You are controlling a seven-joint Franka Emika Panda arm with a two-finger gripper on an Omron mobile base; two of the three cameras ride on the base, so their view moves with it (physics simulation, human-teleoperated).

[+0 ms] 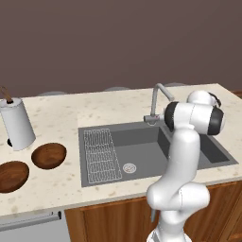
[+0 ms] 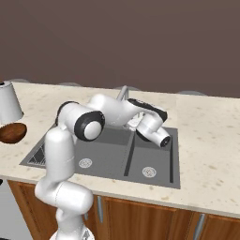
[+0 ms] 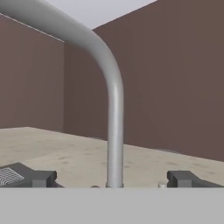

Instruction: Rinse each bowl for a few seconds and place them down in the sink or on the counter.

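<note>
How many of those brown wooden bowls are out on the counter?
2. One bowl sits beside the white cylinder; the other bowl lies nearer the counter's front edge, left of the sink.

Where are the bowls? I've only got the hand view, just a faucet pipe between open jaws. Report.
Observer: Both wooden bowls sit on the counter, left of the sink, beside a white paper towel roll.
Operator: Tell me how they sit.
Observer: Hollow side up, side by side, one nearer the sink than the other.
Operator: Now the sink. Describe it.
Observer: Two dark basins with round drains and a wire grid at the left end; no bowl is in it.
Operator: Place the hand.
Observer: It hangs over the sink, by the faucet.
</note>
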